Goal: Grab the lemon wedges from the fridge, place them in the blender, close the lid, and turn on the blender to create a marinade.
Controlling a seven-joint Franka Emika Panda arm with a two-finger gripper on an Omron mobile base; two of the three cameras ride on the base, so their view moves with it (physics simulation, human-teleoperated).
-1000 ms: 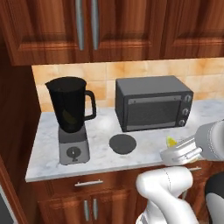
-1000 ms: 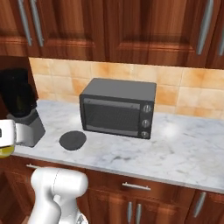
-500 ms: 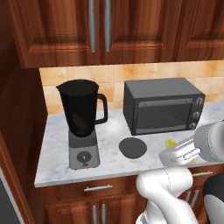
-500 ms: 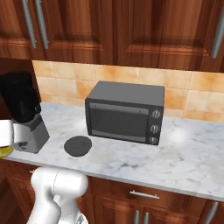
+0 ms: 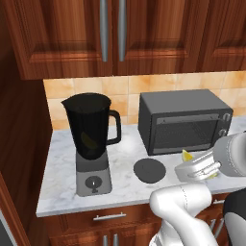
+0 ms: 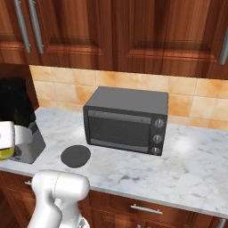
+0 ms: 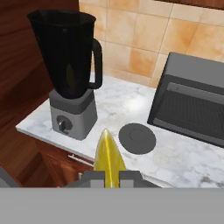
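Claw: my claw (image 7: 111, 176) pinches a small bright yellow lemon wedge (image 7: 108, 158) between its two dark tips; the wedge's pointed end sticks out ahead of the tips.
Wedge in the base views: the yellow shows at my hand in the left base view (image 5: 186, 155), and at the picture's left edge in the right base view (image 6: 5, 153).
How the wedge handles: I judge it light, soft and wet, with a slick rind, so it can slide out under a hard squeeze; a hold across its flat cut faces near the thick middle suits it.
Blender: the tall dark translucent blender jar with side handle on a grey square base (image 7: 70, 65) stands ahead of my claw and to its left, well apart, with its mouth uncovered.
Inside the jar: a faint yellowish shape shows low in the jar (image 5: 88, 141); I cannot tell whether it is a wedge.
Lid: the dark grey round flat lid (image 7: 138, 138) lies on the pale marble table (image 5: 125, 185) just ahead of my claw, between the blender and the dark grey toaster oven (image 5: 182, 120).
Next: I judge the wedge needs lifting above the jar's rim.
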